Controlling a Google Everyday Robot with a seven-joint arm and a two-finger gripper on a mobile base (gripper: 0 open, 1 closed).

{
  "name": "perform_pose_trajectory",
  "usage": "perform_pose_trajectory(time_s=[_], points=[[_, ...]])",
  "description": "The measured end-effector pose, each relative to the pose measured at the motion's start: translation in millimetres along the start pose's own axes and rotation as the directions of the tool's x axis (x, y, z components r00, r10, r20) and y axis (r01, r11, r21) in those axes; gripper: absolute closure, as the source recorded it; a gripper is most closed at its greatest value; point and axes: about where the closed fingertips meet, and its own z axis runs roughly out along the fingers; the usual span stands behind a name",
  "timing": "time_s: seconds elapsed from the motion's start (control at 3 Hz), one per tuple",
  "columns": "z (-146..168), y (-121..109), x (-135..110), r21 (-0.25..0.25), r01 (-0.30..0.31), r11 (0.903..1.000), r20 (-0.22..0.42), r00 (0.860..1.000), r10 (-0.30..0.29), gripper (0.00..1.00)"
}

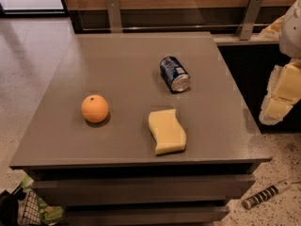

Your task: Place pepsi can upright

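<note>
The pepsi can (pixel 174 74) is dark blue with silver ends and lies on its side on the grey table (pixel 117 60), right of centre, its silver end facing front right. My gripper (pixel 282 95) is at the right edge of the view, off the table's right side and well apart from the can. It holds nothing that I can see.
An orange (pixel 95 108) sits on the table's left part. A yellow sponge (pixel 167 131) lies near the front edge, in front of the can. A wall with metal brackets (pixel 114 13) stands behind the table. A striped tool (pixel 265 194) lies on the floor at front right.
</note>
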Motion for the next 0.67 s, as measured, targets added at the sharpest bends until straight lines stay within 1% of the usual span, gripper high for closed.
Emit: perform_pose_trajectory(time_s=[0.33, 0.67], points=[[1.0, -2.1, -0.3, -0.005, -0.006, 1.0, -0.002, 1.0, 0.006, 0.0], [16.2, -31.1, -5.8, -0.065, -0.089, 0.9939, -0.028, 0.996, 0.087, 0.0]])
